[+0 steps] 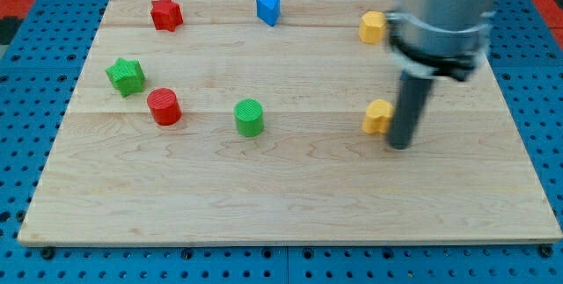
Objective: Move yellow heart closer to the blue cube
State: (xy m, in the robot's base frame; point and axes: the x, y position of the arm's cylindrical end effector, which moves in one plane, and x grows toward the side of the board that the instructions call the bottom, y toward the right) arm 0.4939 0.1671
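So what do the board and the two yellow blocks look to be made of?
The board looks like pale wood with a smooth finish: grain lines and plank seams run across it. The yellow blocks look like matte plastic or painted wood; flat even colour, no grain visible. My tip sits just right of the lower one.

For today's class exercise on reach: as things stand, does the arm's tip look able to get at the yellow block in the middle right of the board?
Probably yes. My tip stands just to the view's right of that yellow block, with nothing between them; whether they touch is unclear. From there it could push the block towards the view's left.
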